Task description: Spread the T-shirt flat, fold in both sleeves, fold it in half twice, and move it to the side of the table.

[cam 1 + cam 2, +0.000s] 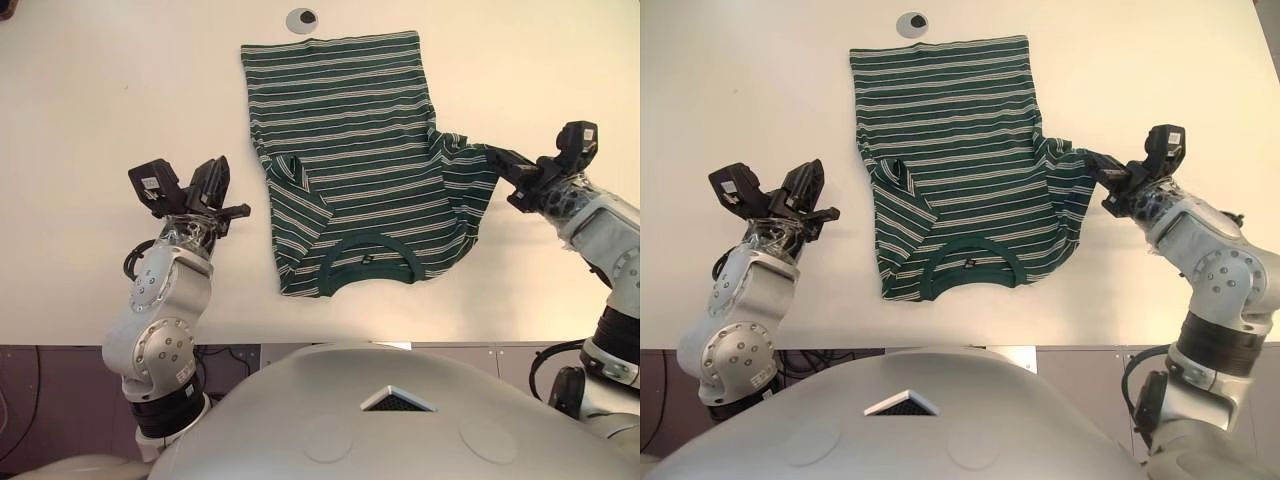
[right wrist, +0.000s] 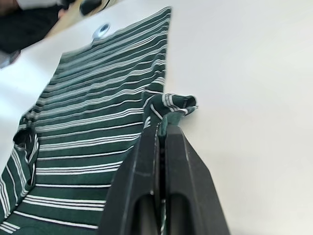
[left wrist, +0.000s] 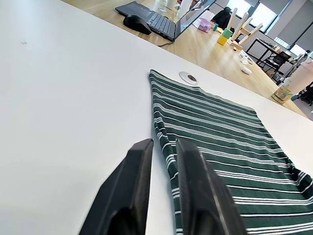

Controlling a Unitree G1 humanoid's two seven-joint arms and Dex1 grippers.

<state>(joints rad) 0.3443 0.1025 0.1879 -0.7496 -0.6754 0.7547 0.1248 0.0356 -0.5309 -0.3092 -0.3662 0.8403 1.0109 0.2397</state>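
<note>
On a white table (image 1: 90, 90) the striped T-shirt (image 1: 350, 150) lies between the grippers. The right gripper (image 2: 161, 128) is closed on the right sleeve (image 1: 465, 155). The left gripper (image 3: 164, 144), fingers slightly apart and empty, hangs just beside the opposite edge. The cloth looks light and limp, so holding it at hems seems best.
</note>
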